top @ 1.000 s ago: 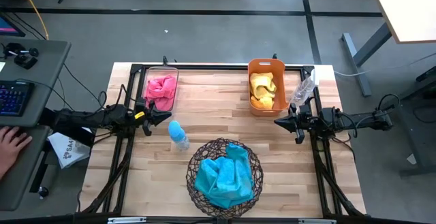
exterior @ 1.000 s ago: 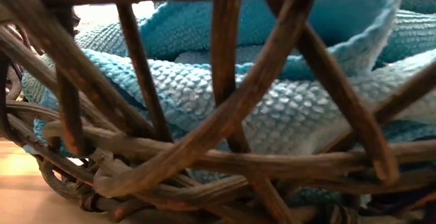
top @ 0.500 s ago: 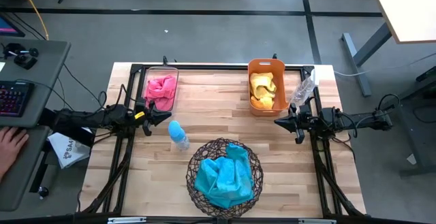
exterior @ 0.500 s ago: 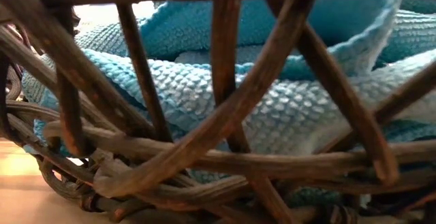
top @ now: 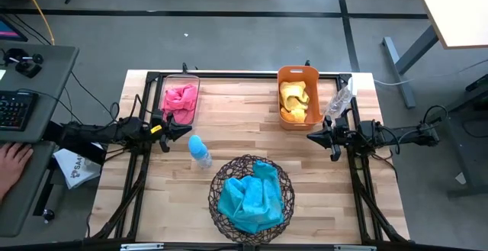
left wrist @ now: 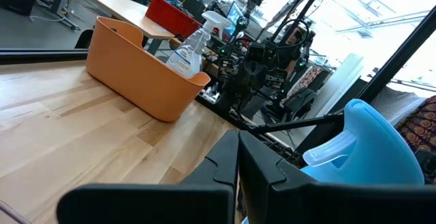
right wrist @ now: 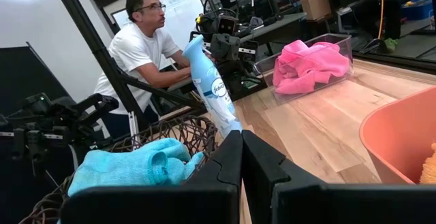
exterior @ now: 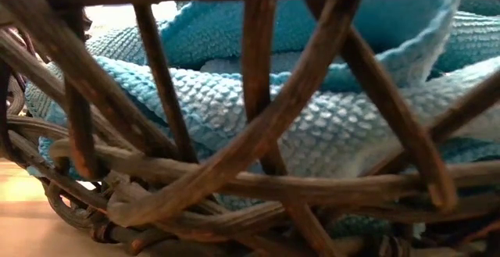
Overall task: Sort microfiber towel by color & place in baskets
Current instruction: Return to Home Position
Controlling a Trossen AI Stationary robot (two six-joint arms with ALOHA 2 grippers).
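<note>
Nothing moved: left hand (top: pixel 187 132), right hand (top: pixel 310 136) parked at bench (top: pixel 244 133) edges, each pressed together, empty. All microfiber towels (top: pixel 250 197) sorted; task seemingly complete.

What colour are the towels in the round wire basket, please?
The towels in the wire basket are teal-blue; the high view shows this best.

The light-blue spray bottle (right wrist: pixel 212 81) carries a Febreze logo. A white bag (top: pixel 75 167) beside the table (top: pixel 244 133) shows dark letters starting "SA".
</note>
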